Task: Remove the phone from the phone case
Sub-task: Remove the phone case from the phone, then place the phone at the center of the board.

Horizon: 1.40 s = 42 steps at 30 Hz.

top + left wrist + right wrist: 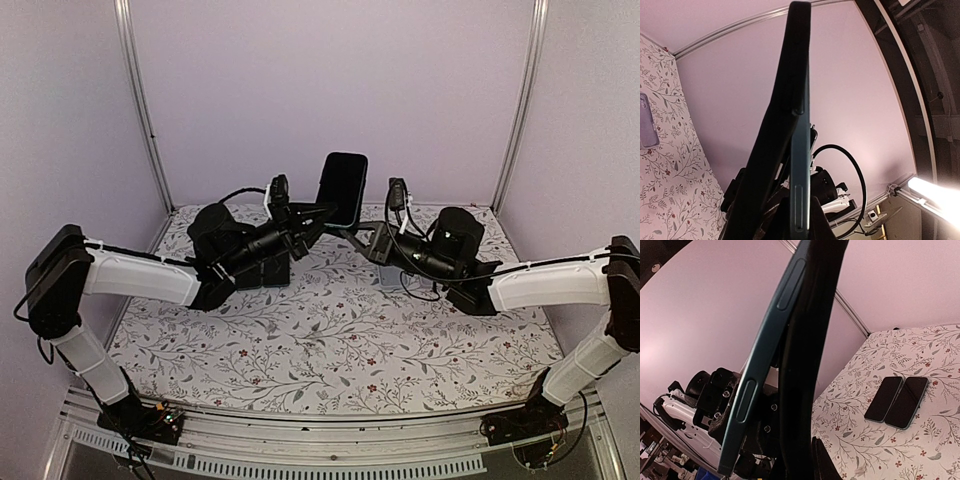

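Left tool (322, 212), right tool (360, 233) both clamped on upright phone case (801, 175); phone (797, 60) partly out, top protruding.

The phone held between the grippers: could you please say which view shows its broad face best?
Top external: the phone stands nearly upright, its dark face toward the camera. Both wrist views catch it only edge-on, a teal layer against a black one.
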Each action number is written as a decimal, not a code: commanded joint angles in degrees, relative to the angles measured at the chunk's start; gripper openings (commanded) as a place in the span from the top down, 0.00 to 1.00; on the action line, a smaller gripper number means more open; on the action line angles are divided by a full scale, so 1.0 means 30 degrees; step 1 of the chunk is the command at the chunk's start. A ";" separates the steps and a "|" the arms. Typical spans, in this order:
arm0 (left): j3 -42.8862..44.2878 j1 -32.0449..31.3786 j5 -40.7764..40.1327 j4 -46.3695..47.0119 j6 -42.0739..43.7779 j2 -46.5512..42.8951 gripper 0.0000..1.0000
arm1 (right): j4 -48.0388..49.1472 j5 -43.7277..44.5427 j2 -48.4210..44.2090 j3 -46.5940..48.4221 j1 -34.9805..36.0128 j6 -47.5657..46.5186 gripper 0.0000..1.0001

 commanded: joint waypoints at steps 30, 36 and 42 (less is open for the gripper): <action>-0.0860 0.0649 -0.0173 -0.5865 0.4229 -0.3206 1.00 | -1.2591 0.4122 -0.3042 0.3240 -0.3329 -0.2819 1.00; -0.1552 0.2432 -0.0955 -1.0145 0.6371 -0.5293 1.00 | -1.4045 0.4542 -0.4300 0.2842 -0.3345 -0.3407 1.00; -0.1895 0.4377 -0.0945 -1.3897 0.8299 -0.6519 1.00 | -1.4908 0.4550 -0.5241 0.2562 -0.3357 -0.3801 1.00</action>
